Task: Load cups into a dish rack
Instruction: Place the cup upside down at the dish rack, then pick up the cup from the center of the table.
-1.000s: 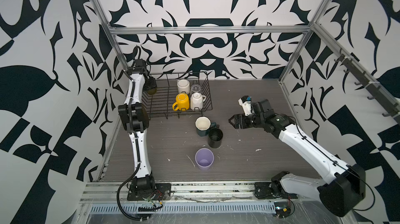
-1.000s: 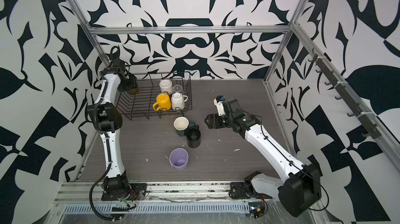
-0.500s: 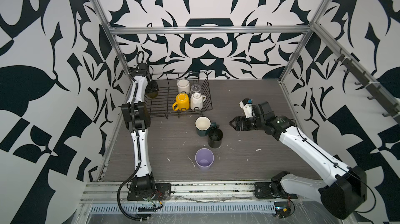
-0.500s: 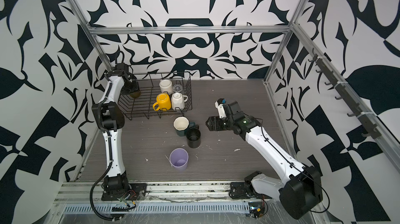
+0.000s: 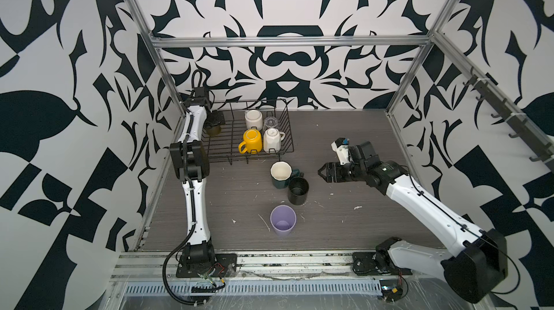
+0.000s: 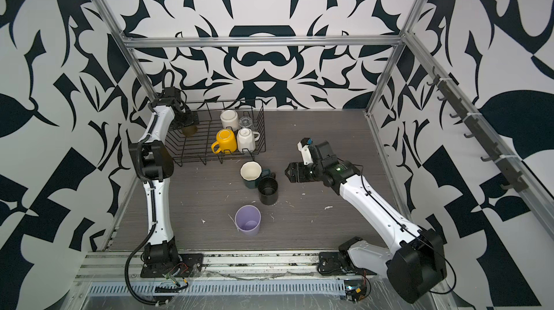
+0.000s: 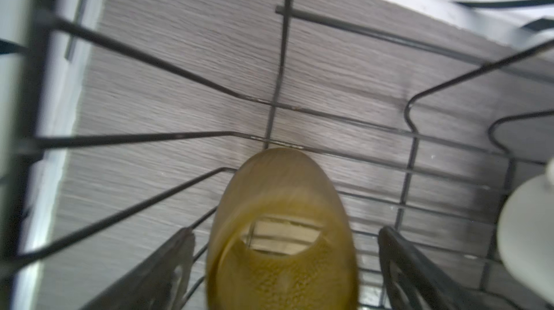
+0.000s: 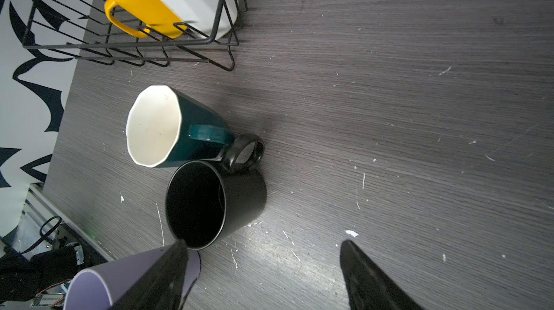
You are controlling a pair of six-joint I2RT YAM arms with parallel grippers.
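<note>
The left gripper [image 5: 215,120] was positioned over the far-left end of the dish rack [image 5: 227,143]. Its jaws stood apart, one on each side of the amber-brown glass [image 7: 281,233], with a narrow gap visible on both sides in the left wrist view. The glass rested on the rack's wire floor; the wrist view was blurred, so contact with the jaws could not be ruled out entirely.

The rack sat at the far-left area of the tabletop [image 5: 344,143]. Four cups were grouped at its right end:
- yellow mug [image 5: 252,141], base up, front row, handle pointing left;
- white mug [image 5: 253,119], back row, behind the yellow mug;
- cream faceted mug [image 5: 272,140], front row, just beside the yellow mug;
- clear glass [image 5: 271,121], back row, just beside the white mug.

Three cups stood upright on the tabletop in front of the rack. The dark-green faceted mug [image 5: 280,175] was touching the black mug [image 5: 298,190]. The lilac tumbler [image 5: 283,220] stood apart, nearer the front edge.

The right gripper [image 5: 321,172] hung above the tabletop, near the right side of the two touching mugs. Its jaws were apart and held nothing.
</note>
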